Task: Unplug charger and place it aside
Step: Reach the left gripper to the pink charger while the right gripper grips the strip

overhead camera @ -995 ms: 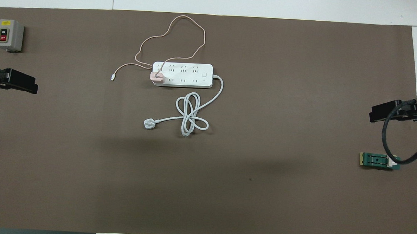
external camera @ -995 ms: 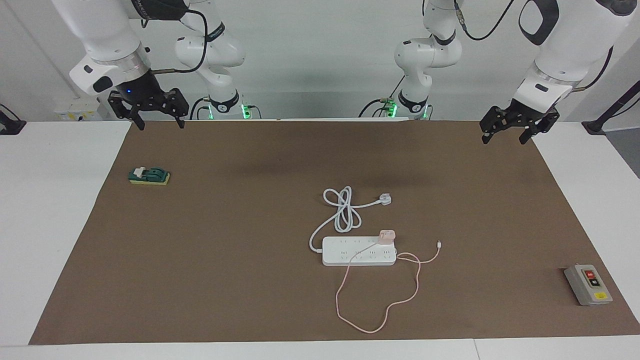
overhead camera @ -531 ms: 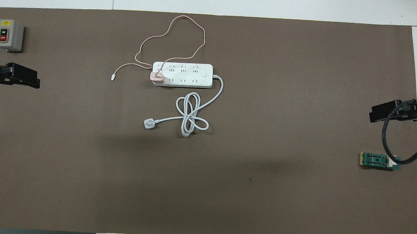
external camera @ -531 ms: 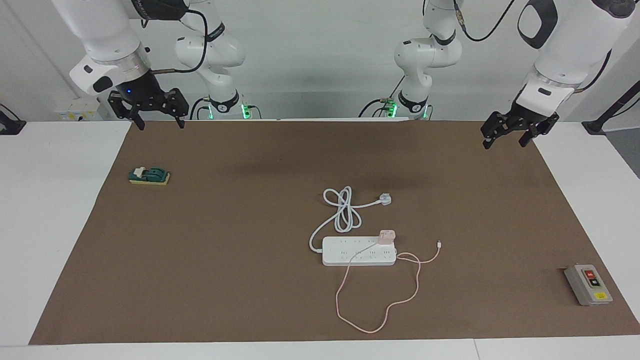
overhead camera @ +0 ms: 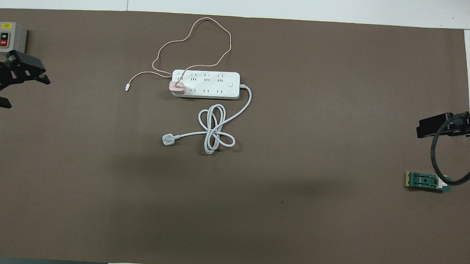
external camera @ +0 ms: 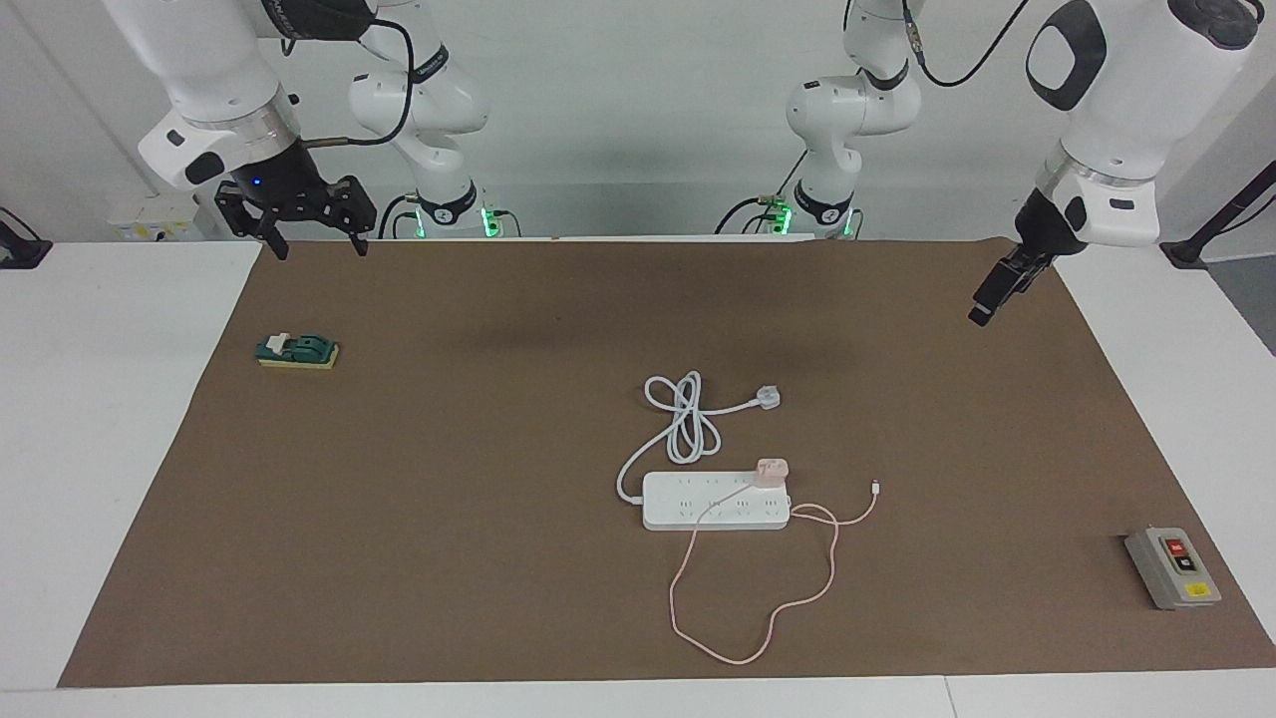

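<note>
— Was the charger point(external camera: 772, 471) out yet?
— No, it sat plugged into the power strip point(external camera: 716, 501). The left pincer point(overhead camera: 13, 83) hung wide apart, well away; the right pincer point(external camera: 311, 242) waited, spread. Reaching came next.

The facing view looks down from high across the table point(external camera: 638, 299) toward the robots; the overhead view looks steeply down from their end. Both take in the whole brown mat point(overhead camera: 294, 230), half a turn apart.

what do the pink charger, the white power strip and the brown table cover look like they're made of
Charger: probably smooth matte plastic, a pale-pink cube with rounded edges; its thin cable looks rubbery, lying in loose loops. Power strip: likely hard white plastic, a rigid moulded slab with socket holes. Table cover: perhaps paper or thin felt, flat, matte, without glare.
</note>
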Controlling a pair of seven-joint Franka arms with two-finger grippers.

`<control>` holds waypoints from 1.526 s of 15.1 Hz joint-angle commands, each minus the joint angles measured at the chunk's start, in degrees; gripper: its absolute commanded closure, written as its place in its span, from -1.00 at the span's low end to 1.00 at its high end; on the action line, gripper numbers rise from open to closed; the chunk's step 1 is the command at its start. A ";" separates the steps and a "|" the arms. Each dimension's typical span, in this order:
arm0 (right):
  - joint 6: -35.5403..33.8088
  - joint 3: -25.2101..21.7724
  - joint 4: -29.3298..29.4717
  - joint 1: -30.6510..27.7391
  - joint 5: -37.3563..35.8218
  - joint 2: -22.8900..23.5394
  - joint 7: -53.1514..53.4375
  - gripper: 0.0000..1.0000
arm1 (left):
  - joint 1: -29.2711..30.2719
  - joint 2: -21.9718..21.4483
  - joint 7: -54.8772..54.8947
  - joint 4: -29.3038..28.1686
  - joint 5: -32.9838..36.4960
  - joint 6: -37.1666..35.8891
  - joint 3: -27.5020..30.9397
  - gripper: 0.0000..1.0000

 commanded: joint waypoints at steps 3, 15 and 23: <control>5.79 0.44 -3.26 5.61 7.15 3.65 25.20 -1.00 | -0.33 -2.01 -11.42 -2.78 -0.60 1.88 0.15 -1.00; 23.71 0.44 -0.27 14.85 31.85 24.91 67.42 -1.00 | -8.58 16.43 -58.34 0.64 -2.44 19.02 0.24 -1.00; 29.88 0.27 6.92 18.53 45.05 35.29 72.54 -1.00 | -16.76 24.09 -68.55 2.93 -1.21 22.61 0.50 -1.00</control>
